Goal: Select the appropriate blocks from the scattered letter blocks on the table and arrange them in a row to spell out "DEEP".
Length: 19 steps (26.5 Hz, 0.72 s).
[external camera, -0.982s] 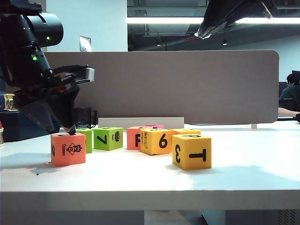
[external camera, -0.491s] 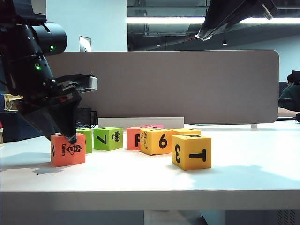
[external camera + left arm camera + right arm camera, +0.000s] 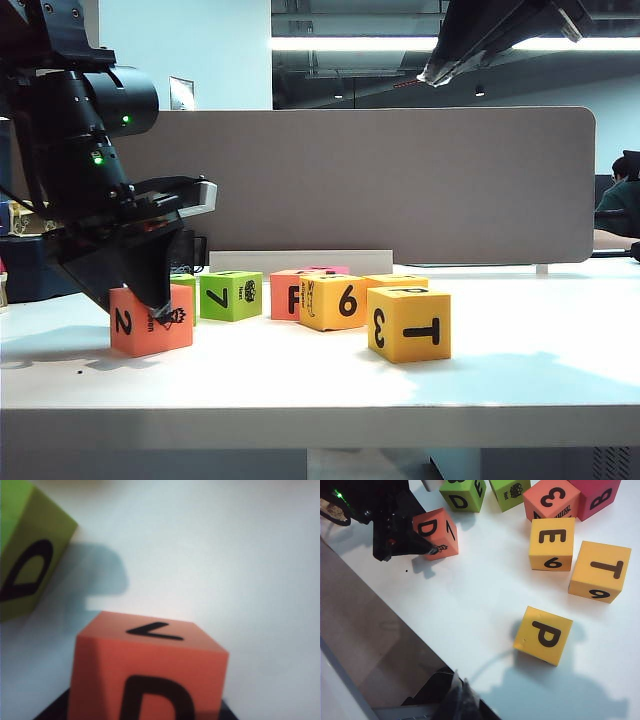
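While my left gripper (image 3: pixel 160 300) squeezed the red cube (image 3: pixel 150 322), its 2 faced me; right gripper (image 3: pixel 435 72) hung shut.

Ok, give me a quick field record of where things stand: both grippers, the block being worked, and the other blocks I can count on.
left gripper: down at the salmon D block, fingers on either side of it, grip not confirmed
right gripper: raised high above the table, shut, holding nothing
salmon D block: on the table, far left, D on top
yellow E block: E on top, 6 on its side
yellow P block: apart from the rest, P on top
yellow T block: T on top
row: not started
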Tool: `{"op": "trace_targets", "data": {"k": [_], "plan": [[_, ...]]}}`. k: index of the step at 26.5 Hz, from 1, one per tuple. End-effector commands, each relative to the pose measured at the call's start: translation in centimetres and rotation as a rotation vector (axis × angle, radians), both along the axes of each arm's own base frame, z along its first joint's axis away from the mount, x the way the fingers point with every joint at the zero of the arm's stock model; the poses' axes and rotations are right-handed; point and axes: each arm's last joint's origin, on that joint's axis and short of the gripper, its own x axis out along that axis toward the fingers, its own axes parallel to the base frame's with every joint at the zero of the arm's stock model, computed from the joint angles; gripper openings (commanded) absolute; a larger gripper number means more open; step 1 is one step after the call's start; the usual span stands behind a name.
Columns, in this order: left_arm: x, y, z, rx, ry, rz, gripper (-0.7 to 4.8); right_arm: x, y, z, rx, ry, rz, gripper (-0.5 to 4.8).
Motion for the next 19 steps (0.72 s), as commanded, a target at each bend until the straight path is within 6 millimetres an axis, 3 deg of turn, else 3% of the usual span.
{"op": "trace_targets", "data": {"k": [1,13,19], "plan": [[0.04,-0.06,0.15,-0.055,0.047,0.173,3.07,0.08,0.05,0.29,0.009,-0.022,0.002,-0.01],[-0.64,0.16,-0.10,-0.115,0.230,0.531,3.08,0.11,0.04,0.30,0.011,-0.025,0.001,-0.01],[-0.73,0.10,-0.07,-0.142,0.261,0.563,3.09,0.13,0.05,0.33,0.013,-0.028,0.001,-0.01]]}}
